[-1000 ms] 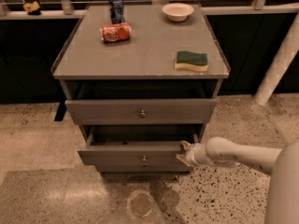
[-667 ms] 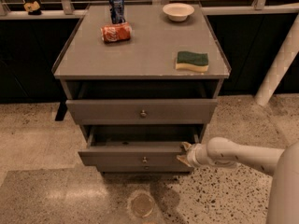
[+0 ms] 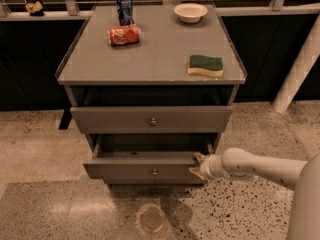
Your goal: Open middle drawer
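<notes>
The grey cabinet (image 3: 150, 59) has two drawer fronts in view. The upper drawer (image 3: 152, 119) with a small knob is slightly out. The middle drawer (image 3: 145, 171) below it is pulled out further, and its dark inside shows. My gripper (image 3: 197, 165) comes in from the right on a white arm (image 3: 260, 169) and sits at the right front corner of the middle drawer, touching its top edge.
On the cabinet top lie a red can on its side (image 3: 124, 35), an upright blue can (image 3: 125, 8), a white bowl (image 3: 190, 12) and a green and yellow sponge (image 3: 205, 65). A white post (image 3: 300, 69) stands at the right. A round floor mark (image 3: 151, 219) lies in front.
</notes>
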### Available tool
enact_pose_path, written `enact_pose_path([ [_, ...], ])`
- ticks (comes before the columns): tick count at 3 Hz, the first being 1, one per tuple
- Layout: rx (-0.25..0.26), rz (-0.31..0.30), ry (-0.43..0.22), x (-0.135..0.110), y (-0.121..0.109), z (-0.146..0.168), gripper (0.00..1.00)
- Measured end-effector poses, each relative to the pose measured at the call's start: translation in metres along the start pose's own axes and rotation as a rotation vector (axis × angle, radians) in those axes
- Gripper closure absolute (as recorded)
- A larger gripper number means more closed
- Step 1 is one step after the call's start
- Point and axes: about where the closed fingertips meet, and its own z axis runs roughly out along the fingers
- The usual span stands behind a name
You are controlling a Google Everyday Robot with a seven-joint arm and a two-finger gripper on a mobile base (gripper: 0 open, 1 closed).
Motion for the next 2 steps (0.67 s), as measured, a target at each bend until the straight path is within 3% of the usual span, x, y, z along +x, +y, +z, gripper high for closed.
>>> enact_pose_path([
  [2,-0.014,-0.015,0.012,0.0019,0.0052,-0.0028,1.0],
])
